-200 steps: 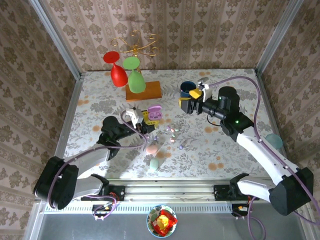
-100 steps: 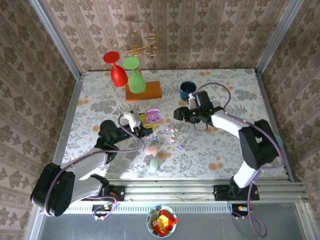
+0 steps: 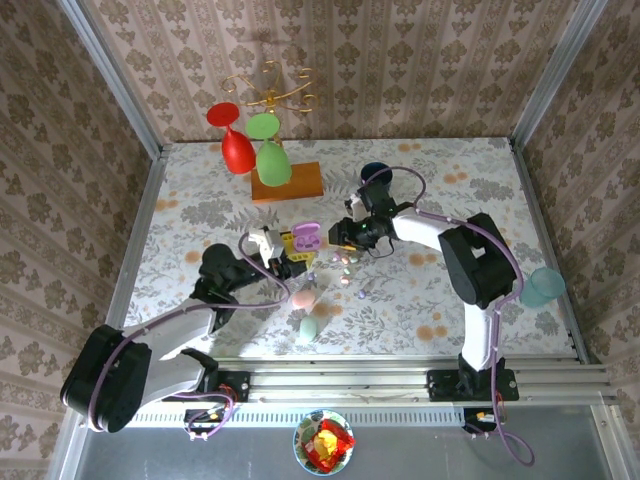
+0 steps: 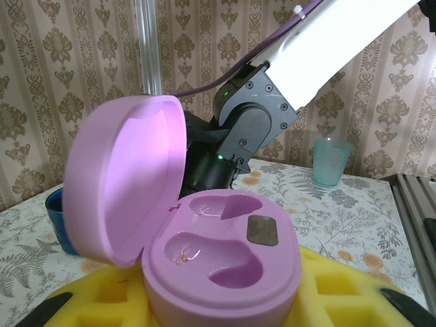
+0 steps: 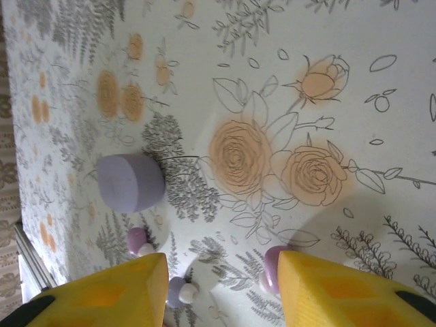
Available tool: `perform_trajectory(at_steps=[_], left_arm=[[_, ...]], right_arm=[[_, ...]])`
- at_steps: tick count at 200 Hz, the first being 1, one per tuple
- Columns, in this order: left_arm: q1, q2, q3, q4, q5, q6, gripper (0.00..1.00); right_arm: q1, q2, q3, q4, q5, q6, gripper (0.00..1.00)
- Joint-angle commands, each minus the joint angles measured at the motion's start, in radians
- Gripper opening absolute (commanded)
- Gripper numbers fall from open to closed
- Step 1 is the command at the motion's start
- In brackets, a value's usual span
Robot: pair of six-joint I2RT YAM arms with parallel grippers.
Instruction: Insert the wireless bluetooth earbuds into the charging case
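Nearest the arm bases, a pink oval case point(image 3: 303, 297) and a green oval case point(image 3: 311, 326) are lying on the table point(image 3: 200, 205). Just beyond them, the left hand point(image 3: 296, 246) is pinching the open lilac charging case point(image 4: 225, 262), whose lid is standing up. The wireless bluetooth earbuds point(image 3: 345, 260) are lying loose on the table just beside it, outside the case. The right hand point(image 5: 219, 267) is hovering low over them with its yellow fingers point(image 5: 109, 300) spread.

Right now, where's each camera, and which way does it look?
Top: above and behind, looking down on the table; left gripper and right gripper show.
Left wrist: on the left arm, facing the open purple case in its fingers.
Right wrist: on the right arm, looking down at earbuds between its spread fingers.
Shared: top and left wrist see the case.
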Motion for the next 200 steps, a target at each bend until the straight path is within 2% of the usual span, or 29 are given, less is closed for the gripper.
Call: perform_trajectory(at_steps=[1, 107, 170, 200], left_arm=[[-0.014, -0.003, -0.01, 0.022, -0.013, -0.008, 0.3], [-0.019, -0.009, -0.004, -0.019, -0.01, 0.034, 0.31], [-0.019, -0.012, -0.007, -0.022, -0.012, 0.036, 0.32], [-0.019, -0.014, -0.013, -0.023, -0.013, 0.038, 0.32]], right_arm=[[0.007, 0.031, 0.037, -0.076, -0.032, -0.036, 0.44], [0.019, 0.071, 0.053, -0.14, -0.099, -0.089, 0.38], [0.019, 0.112, 0.075, -0.12, -0.081, -0.046, 0.36], [0.021, 0.13, 0.096, -0.145, -0.062, -0.051, 0.33]])
